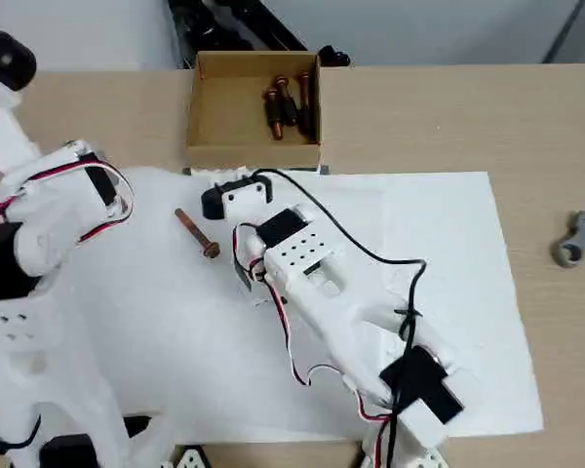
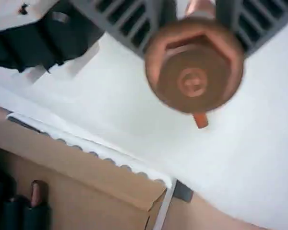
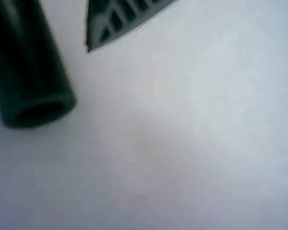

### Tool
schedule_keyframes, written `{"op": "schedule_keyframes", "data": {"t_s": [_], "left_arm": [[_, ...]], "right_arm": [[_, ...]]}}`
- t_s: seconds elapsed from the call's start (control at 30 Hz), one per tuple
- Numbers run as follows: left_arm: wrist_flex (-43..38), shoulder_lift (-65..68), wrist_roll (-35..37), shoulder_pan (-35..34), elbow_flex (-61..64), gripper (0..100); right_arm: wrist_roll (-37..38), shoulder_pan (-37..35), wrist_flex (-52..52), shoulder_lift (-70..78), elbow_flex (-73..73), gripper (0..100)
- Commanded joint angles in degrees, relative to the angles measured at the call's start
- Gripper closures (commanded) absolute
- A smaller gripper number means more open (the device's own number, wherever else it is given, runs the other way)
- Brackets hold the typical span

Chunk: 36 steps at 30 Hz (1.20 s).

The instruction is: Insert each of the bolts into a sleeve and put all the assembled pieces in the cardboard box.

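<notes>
A copper bolt (image 2: 194,72) sits head-on between the dark ribbed fingers (image 2: 129,21) of my left gripper (image 2: 192,19), which is shut on it above the white foam sheet (image 1: 156,312). Another bolt (image 1: 195,232) lies loose on the sheet between the two arms. My right gripper (image 1: 224,200) is at the sheet's far edge, just in front of the cardboard box (image 1: 203,146). A black sleeve (image 3: 29,72) shows close up beside it, open end toward the camera. Whether the sleeve is held is unclear. Several assembled pieces (image 1: 291,105) lie in the box.
A grey tool (image 1: 575,239) lies on the bare wooden table at the right. The left arm's white body (image 1: 39,253) covers the sheet's left side, and the right arm (image 1: 351,312) crosses it diagonally. The box corner (image 2: 153,201) is near the left gripper.
</notes>
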Motion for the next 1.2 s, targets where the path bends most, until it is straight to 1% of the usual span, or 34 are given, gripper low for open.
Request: {"op": "schedule_keyframes", "data": {"t_s": [0.0, 0.27, 0.53, 0.6, 0.7, 0.73, 0.8, 0.87, 1.03, 1.17], "left_arm": [[0.5, -1.9, -0.4, -0.2, -0.1, 99], [0.5, -1.9, -0.4, -0.2, 0.0, 99], [0.5, -1.9, -0.4, -0.3, 0.0, 99], [0.5, -1.9, -0.4, -0.3, 0.0, 99], [0.5, -1.9, -0.3, -0.2, 0.1, 99], [0.5, -1.9, -0.3, -0.2, 0.1, 99], [0.5, -1.9, -0.4, -0.2, 0.1, 99], [0.5, -1.9, -0.6, -0.2, 0.1, 99], [0.5, -1.9, -5.5, -0.2, 0.0, 99], [0.5, -1.9, -6.6, -0.3, 0.1, 99]], "right_arm": [[0.7, -0.1, -1.7, 1.5, -0.5, 82.3], [1.8, 0.0, -9.7, 11.1, -0.5, 82.4], [1.8, 0.0, -9.9, 13.9, -0.4, 82.9], [1.8, 0.0, -8.9, 13.8, -0.4, 86.4], [1.9, -0.2, -8.3, 13.8, -0.6, 98.5], [1.9, -0.2, -8.3, 13.8, -0.6, 99.8], [1.9, 0.0, -8.2, 13.8, -0.6, 98.0], [1.8, 0.0, -8.2, 13.7, -0.6, 99.2], [1.5, 0.1, -8.2, 8.3, -0.6, 99.3], [1.6, 0.1, -7.7, -0.7, -0.3, 99.4]]}}
